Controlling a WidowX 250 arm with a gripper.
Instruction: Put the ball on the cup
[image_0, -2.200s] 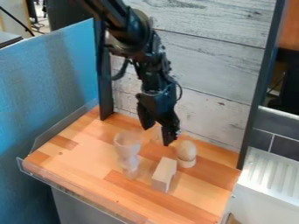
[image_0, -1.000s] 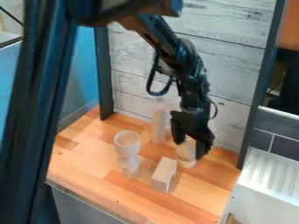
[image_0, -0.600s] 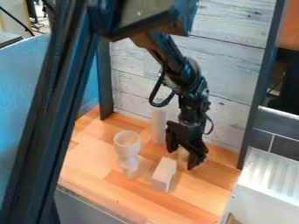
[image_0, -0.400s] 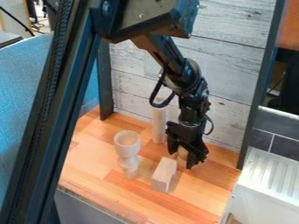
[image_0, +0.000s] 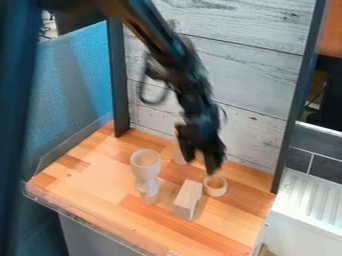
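The black gripper (image_0: 201, 161) hangs above the right half of the table, blurred, up and to the left of a small wooden ring (image_0: 215, 186). Its fingers are closed around the ball, which is mostly hidden among them. Nothing rests on the ring, and its round opening shows. The pale cup (image_0: 145, 164) stands upright to the left of the gripper, with its mouth open and a narrower stem below.
A pale wooden block (image_0: 188, 200) lies between cup and ring. Behind, partly covered by the gripper, stands a pale upright cylinder (image_0: 179, 152). The wooden table (image_0: 87, 187) is bounded by a plank wall at the back and a clear rim along the front left.
From low over the ring, the gripper has lifted and moved left. The ball has left the ring with it. The large arm section at left has swung farther left.
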